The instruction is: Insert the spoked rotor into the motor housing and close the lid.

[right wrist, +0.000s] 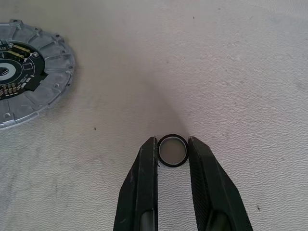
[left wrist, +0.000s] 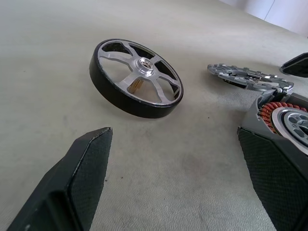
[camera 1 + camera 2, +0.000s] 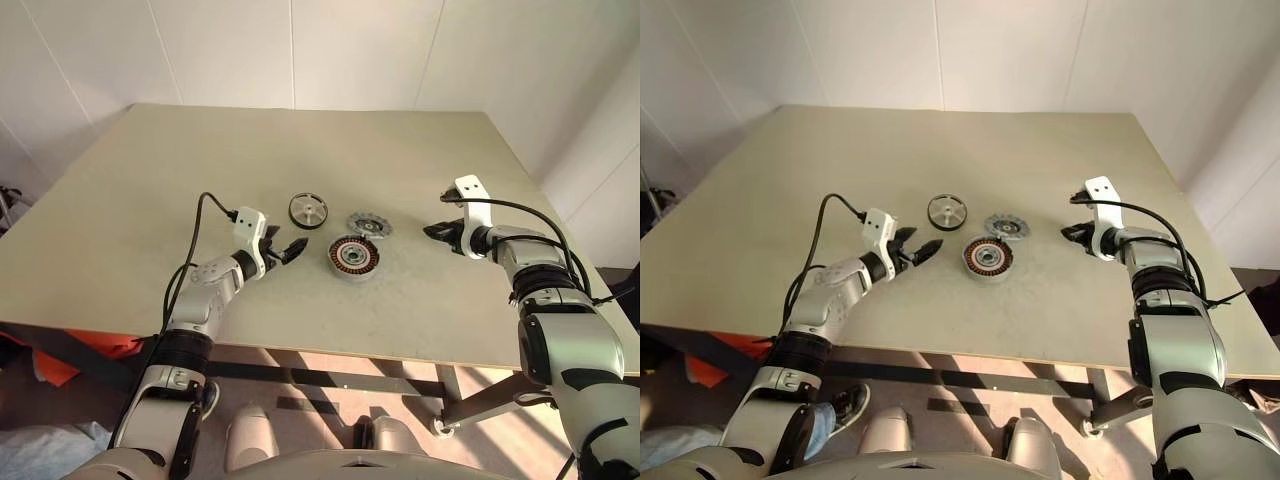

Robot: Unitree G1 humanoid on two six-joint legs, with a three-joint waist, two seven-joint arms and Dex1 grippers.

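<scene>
Your right gripper (image 1: 172, 153) pinches small black ring (image 1: 172, 150); left gripper (image 3: 285, 249) wide open, empty. Spoked rotor (image 3: 308, 210) far-left of motor housing (image 3: 354, 257), lid (image 3: 369, 224) behind. Risk: ring slips, rolls off table (image 3: 150, 180).

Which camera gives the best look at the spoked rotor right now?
The left wrist view: the spoked rotor looms large there, black rim, silver spokes and hub all plain, on the table beyond the open left gripper. Both eye views show it as a small disc. The right wrist view faces the lid instead.
</scene>
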